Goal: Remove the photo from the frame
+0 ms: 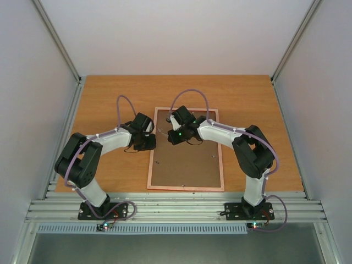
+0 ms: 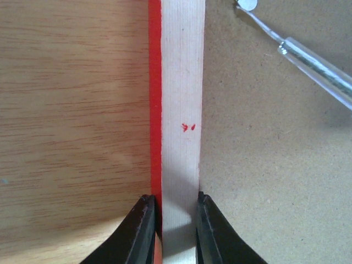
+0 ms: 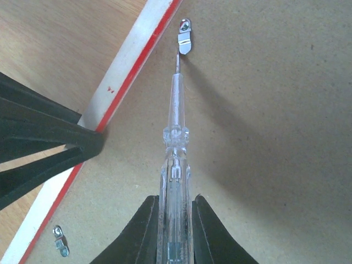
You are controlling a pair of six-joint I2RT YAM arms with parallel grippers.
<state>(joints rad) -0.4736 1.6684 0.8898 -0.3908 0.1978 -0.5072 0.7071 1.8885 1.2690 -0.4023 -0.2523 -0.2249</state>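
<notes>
1. frame (image 1: 186, 188) lies flat and back-up in the middle of the tabletop (image 1: 110, 99), slightly right of centre; its near short side is close to the near edge; brown board (image 1: 187, 165) fills the back; photo not visible in any view
2. left gripper (image 2: 177, 220): my fingers (image 2: 144, 231) are clamped across the frame's left rail, one on the red outer side, one on the inner side against the board; the grip sits near the middle of that rail
3. rail back is pale bare wood with two small red specks (image 2: 189, 127); red shows along the outer and inner edges
4. right gripper (image 3: 176, 220): closed on a clear screwdriver (image 3: 175, 137); handle between my fingers, shaft pointing away over the board
5. screwdriver tip is at a small metal tab (image 3: 185, 37) on the board, just inside the left rail; touching or just above, can't tell
6. second tab (image 3: 60, 241) lies on the board beside the same rail, on the other side of my left grip from the first
7. both grippers are close together over the left part of the frame; not touching each other
</notes>
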